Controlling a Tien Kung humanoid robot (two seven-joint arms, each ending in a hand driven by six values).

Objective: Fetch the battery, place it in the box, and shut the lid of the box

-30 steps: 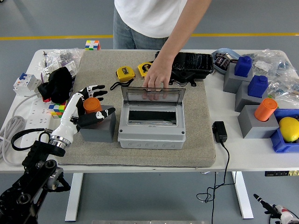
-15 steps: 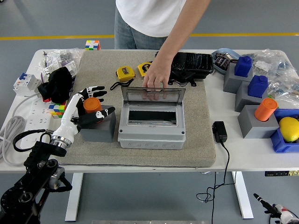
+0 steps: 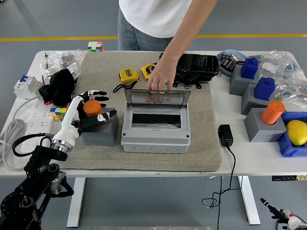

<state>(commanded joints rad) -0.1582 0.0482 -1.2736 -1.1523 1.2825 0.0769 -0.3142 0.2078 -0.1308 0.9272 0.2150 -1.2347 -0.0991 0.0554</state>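
The orange battery (image 3: pixel 92 106) stands tilted left in a grey block (image 3: pixel 99 131) at the mat's left. My left hand (image 3: pixel 98 106) cups it: the fingers (image 3: pixel 94 93) reach past its far side and the thumb (image 3: pixel 106 115) sits at its near right, pressed on it. The grey box (image 3: pixel 156 129) lies mid-mat with its clear lid (image 3: pixel 157 97) raised. A person's hand (image 3: pixel 160 79) rests on the lid's top edge. My right hand (image 3: pixel 284 218) hangs low at the bottom right, below the table.
Two yellow tape measures (image 3: pixel 128 74) and a black case (image 3: pixel 196 64) lie behind the box. A black glove (image 3: pixel 60 86) and a power strip (image 3: pixel 29 112) are at left. Grey blocks with blue and orange pieces (image 3: pixel 261 96) and a black adapter (image 3: pixel 225 135) stand at right.
My left hand has shifted slightly left and its fingers have curled a little closer over the battery. The person's hand stays on the lid.
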